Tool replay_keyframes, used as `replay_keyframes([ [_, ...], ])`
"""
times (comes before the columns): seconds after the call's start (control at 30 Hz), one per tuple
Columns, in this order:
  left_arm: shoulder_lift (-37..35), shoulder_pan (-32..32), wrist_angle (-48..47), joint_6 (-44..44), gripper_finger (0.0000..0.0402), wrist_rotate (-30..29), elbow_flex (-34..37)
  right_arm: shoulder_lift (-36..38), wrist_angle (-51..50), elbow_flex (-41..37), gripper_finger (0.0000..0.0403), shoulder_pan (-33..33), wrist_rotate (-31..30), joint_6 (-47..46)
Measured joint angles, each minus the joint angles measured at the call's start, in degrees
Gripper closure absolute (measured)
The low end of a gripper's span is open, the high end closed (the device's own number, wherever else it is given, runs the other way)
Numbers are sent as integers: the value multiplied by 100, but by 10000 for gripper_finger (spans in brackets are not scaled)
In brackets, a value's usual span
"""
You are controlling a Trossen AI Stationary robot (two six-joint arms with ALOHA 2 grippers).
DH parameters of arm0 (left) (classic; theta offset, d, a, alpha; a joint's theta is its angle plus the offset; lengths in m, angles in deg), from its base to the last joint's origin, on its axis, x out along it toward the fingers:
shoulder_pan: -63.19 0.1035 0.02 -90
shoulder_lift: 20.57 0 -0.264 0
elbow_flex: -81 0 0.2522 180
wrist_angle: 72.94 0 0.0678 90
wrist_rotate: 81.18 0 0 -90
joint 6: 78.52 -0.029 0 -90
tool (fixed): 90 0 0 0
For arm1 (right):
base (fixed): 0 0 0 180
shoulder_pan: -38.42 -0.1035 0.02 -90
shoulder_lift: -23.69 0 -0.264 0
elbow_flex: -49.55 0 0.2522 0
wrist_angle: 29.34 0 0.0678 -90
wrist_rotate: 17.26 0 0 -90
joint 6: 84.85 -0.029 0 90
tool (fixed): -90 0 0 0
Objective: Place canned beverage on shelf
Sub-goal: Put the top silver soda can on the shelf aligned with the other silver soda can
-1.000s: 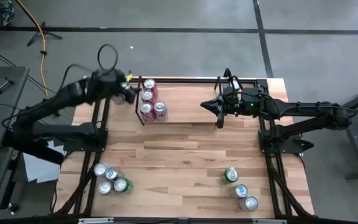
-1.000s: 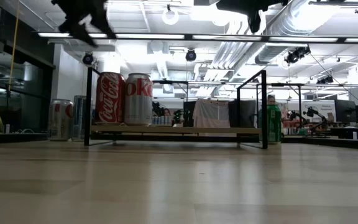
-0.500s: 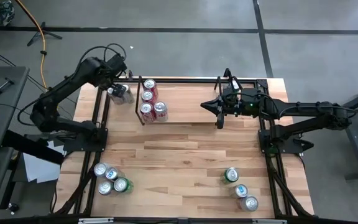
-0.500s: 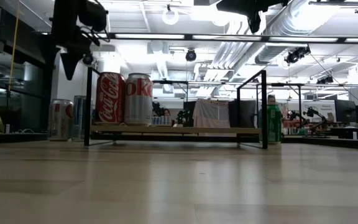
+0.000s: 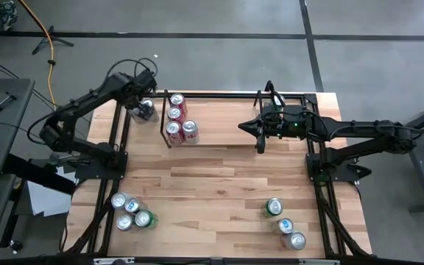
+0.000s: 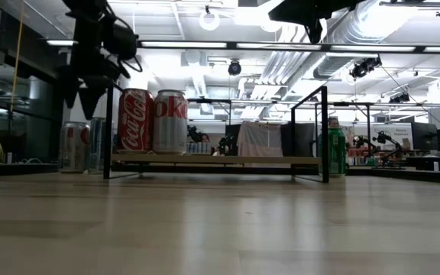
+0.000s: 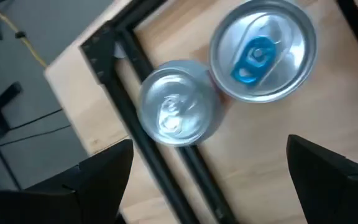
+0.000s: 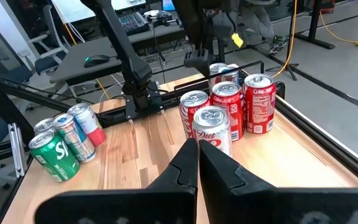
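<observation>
While four cans point(image 5: 178, 120) already stand on the shelf point(image 5: 227, 140) at its nine o'clock end, more wait on the tabletop point(image 5: 212, 191): two by the shelf's outer corner, four at seven o'clock, three at five o'clock. The left hand point(image 5: 143, 105) hovers spread wide over the two silver cans point(image 7: 180, 112) and holds nothing. The right hand point(image 5: 260, 131) hangs pressed together above the shelf. One shelf can reads Coca-Cola point(image 6: 135, 121), another Diet Coke point(image 8: 212, 129).
</observation>
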Motion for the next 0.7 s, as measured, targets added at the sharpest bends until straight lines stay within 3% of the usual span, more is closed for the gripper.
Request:
replay_keyframes([
  [0.23, -10, -166, 832, 136, 57, -756, 589, -28, 3, 0, 402, 0, 0, -8],
  [0.43, -8, -105, 1596, -280, 57, -331, 954, -72, -13, 0, 402, 0, 0, -237],
  [0.7, -9, -52, 1577, -372, 57, -419, 1093, -172, -1, 0, 402, -2, 0, -459],
])
